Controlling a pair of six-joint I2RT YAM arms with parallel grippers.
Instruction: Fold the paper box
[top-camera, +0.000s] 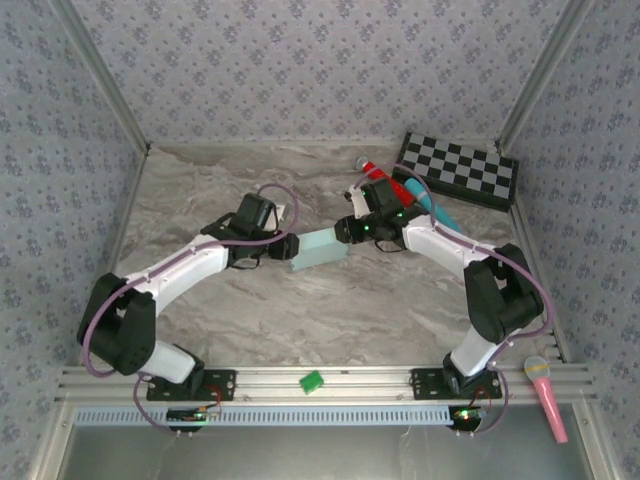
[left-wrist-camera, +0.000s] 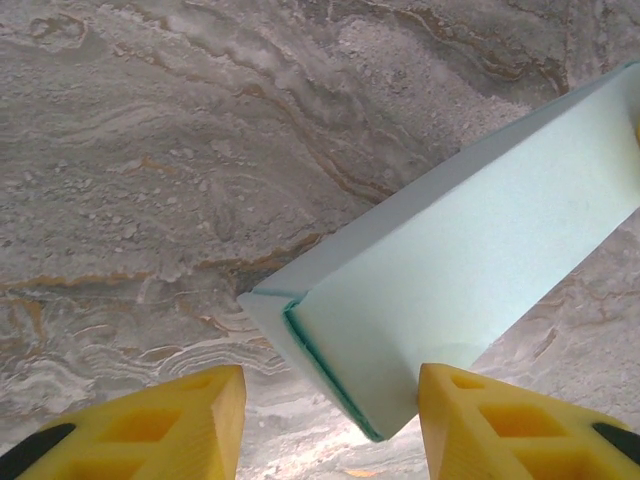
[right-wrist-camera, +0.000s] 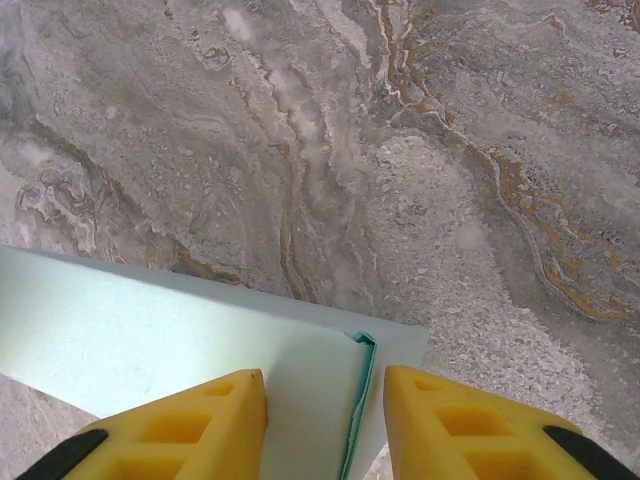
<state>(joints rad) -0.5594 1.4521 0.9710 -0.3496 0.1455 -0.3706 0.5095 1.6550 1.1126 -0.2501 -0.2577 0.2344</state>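
The right arm (top-camera: 440, 240) half hides a red item (top-camera: 400, 187) near the checkerboard (top-camera: 458, 170). The left end effector (left-wrist-camera: 332, 378) stands open around the paper box (left-wrist-camera: 470, 250); whether the right end effector (right-wrist-camera: 325, 380) grips it is unclear.

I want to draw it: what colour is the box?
The box is pale blue, best seen in the left wrist view.

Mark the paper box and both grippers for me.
paper box (top-camera: 318, 248), top view, middle of its upper face.
left gripper (left-wrist-camera: 330, 390), left wrist view, midway between the yellow fingertips.
right gripper (right-wrist-camera: 325, 385), right wrist view, midway between the yellow fingertips.
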